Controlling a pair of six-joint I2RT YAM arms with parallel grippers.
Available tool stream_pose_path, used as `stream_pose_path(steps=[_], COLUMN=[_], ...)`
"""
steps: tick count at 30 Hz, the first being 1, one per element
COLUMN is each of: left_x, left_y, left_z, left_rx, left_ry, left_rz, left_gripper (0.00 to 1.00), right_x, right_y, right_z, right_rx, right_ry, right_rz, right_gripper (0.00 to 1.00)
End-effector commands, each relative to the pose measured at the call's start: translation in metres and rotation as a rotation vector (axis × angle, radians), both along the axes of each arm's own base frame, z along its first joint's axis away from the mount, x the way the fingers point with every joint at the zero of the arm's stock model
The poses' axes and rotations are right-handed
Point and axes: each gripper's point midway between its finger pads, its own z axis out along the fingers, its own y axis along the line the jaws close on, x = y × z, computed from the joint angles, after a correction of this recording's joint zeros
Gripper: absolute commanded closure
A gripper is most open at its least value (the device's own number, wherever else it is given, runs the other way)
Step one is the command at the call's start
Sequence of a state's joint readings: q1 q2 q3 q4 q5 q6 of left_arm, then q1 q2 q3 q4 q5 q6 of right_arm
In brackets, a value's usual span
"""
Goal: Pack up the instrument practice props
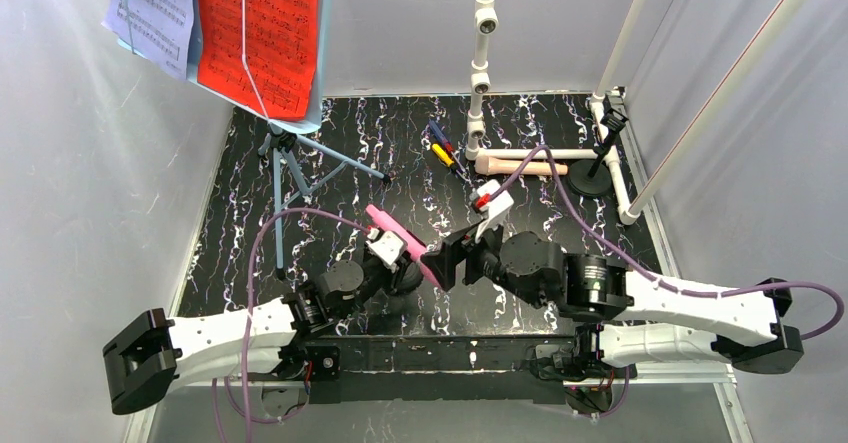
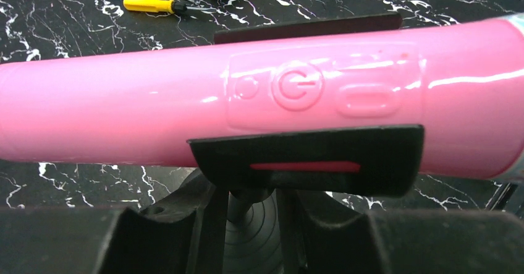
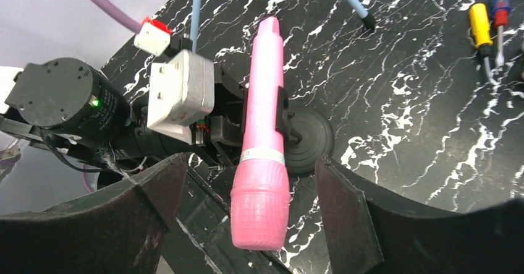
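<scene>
Your left gripper [image 2: 250, 218] is closed narrowly on the stem of the black round-based holder [image 3: 312, 139], which clips the pink toy microphone [image 3: 262, 132] above the table [image 3: 420, 119]. Your right gripper [image 3: 250, 175] stands wide around the microphone's head.

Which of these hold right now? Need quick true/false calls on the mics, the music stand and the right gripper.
1. The pink microphone sits in the clip of a black holder. True.
2. The right gripper is clamped shut on the pink microphone. False: its fingers stand open on either side of the microphone's head, with gaps showing.
3. The beige microphone stands upright in a holder. False: it lies flat on the table, beside the white pipe.
4. A red sheet and a lavender sheet are on the music stand. True.
5. Two screwdrivers lie on the table. True.
</scene>
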State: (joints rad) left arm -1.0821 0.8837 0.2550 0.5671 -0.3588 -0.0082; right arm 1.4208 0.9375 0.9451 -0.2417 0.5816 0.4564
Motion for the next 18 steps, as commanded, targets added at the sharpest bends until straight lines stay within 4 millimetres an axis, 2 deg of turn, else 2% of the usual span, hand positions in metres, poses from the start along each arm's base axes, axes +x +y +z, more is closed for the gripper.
stream_pose_path(steps=[1,4,10,14,18], left_x=[0.003,0.000,-0.002,-0.004,-0.006], left_y=[0.007,0.006,0.002,0.004,0.002], left_z=[0.009,0.008,0.008,0.007,0.005], left_rx=[0.073,0.080,0.078,0.073,0.066], left_ry=[-0.082,-0.082,-0.075,-0.067,-0.056], left_rz=[-0.016,-0.037,-0.060,-0.057,-0.070], left_gripper=[1.00,1.00,1.00,1.00,1.00], right_x=[0.003,0.007,0.013,0.021,0.027], right_y=[-0.020,-0.019,0.005,0.006,0.009], right_z=[0.013,0.017,-0.013,-0.035,-0.047], right_rx=[-0.098,-0.167,-0.268,-0.284,-0.266], right_ry=[0.009,0.003,0.100,0.154,0.198], right_rz=[-0.045,-0.058,0.020,0.043,0.082], right_gripper=[0.14,0.13,0.14,0.23,0.30])
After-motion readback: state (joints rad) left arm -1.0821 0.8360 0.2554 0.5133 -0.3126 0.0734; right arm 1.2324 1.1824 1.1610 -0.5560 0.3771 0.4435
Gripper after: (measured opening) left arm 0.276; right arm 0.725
